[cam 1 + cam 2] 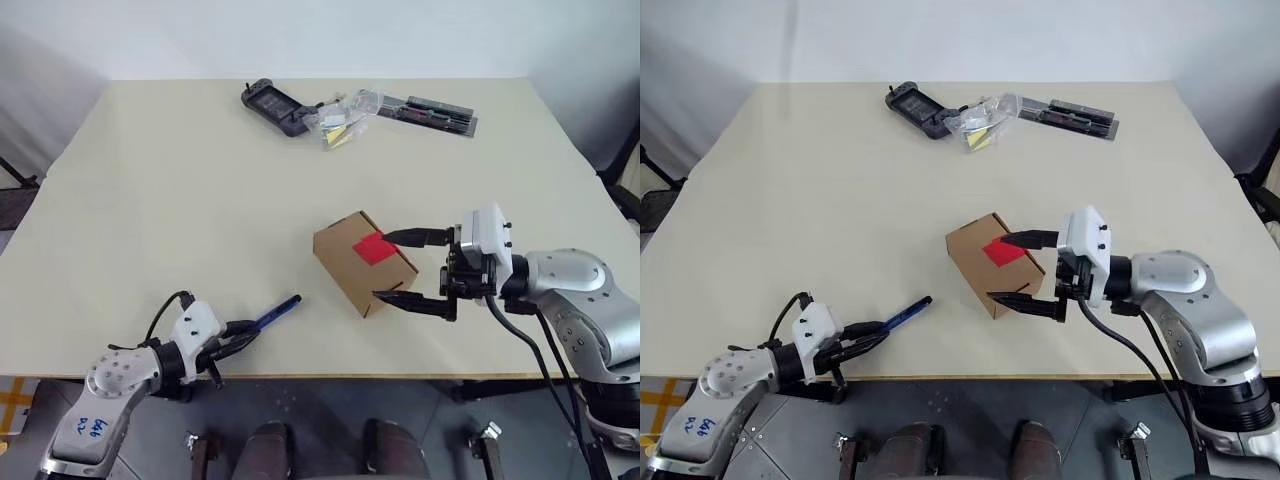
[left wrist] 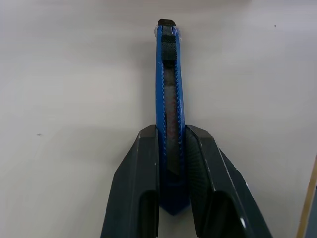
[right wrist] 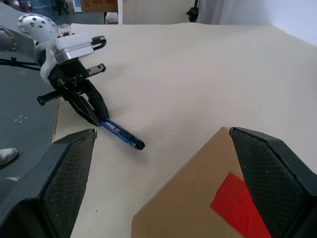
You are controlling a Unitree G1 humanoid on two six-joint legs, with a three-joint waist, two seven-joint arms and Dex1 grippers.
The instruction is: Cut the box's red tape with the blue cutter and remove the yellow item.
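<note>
cutter clamped in left gripper, tail ahead; right gripper spread wide above box with tape.

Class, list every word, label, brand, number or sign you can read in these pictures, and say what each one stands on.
Blue handwriting on the left arm's shell: too small to read.
The box, the red tape and the blue cutter: no print visible.
Black device and flat black tool strip at the far edge: markings too small to read.
</note>
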